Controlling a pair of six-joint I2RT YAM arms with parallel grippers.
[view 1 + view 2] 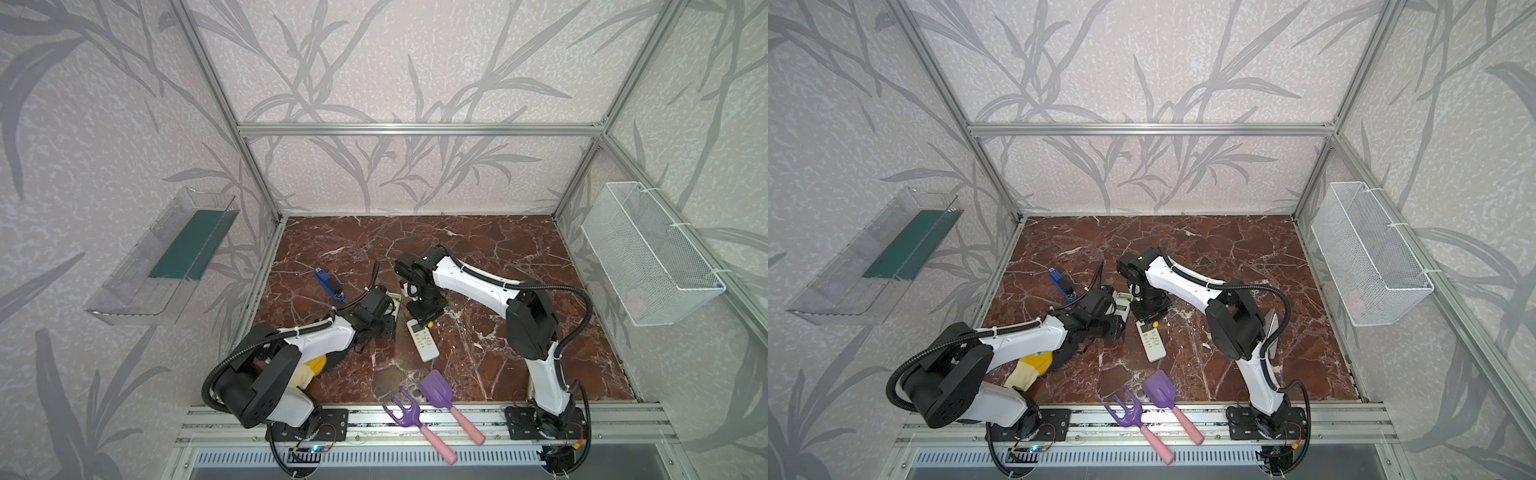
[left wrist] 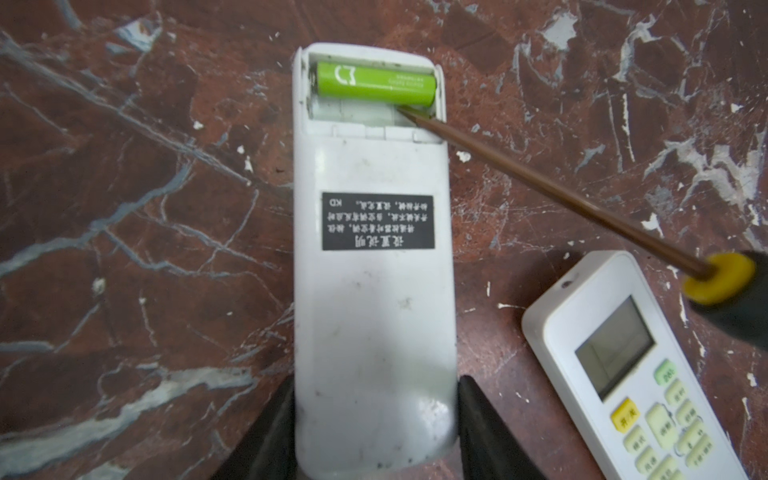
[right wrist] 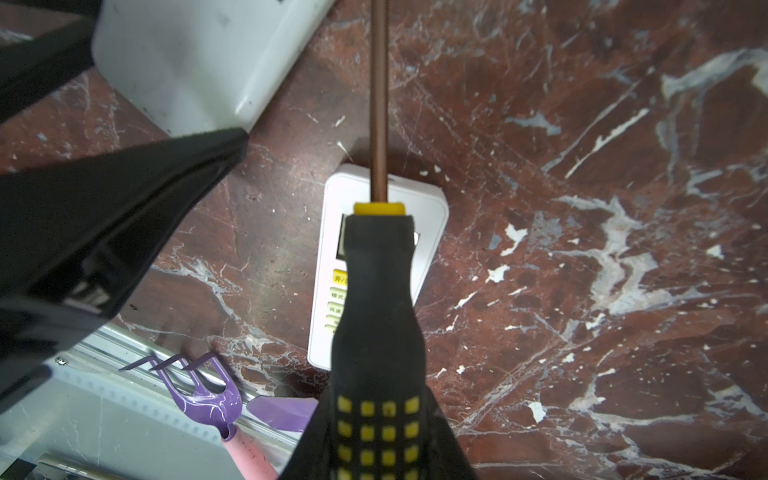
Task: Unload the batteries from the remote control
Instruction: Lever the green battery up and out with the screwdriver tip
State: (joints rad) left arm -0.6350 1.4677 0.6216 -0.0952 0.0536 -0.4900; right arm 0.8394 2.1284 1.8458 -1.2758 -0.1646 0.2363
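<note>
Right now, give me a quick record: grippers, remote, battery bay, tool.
left gripper: shut on remote, which lies face down
right gripper: shut on screwdriver handle
bay: cover off
battery: one green, in the slot nearest the remote's end; the other slot is empty
screwdriver tip: inside the bay, in the empty slot beside the battery; contact unclear
second remote: face up on table, not held

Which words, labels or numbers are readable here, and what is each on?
"设置说明": black label on the face-down remote.
"KD": same label; its smaller lines are too small.
"模式": button on the face-up remote.
"风速": neighbouring button; others blurred.
Green battery: mark and print unreadable.
</note>
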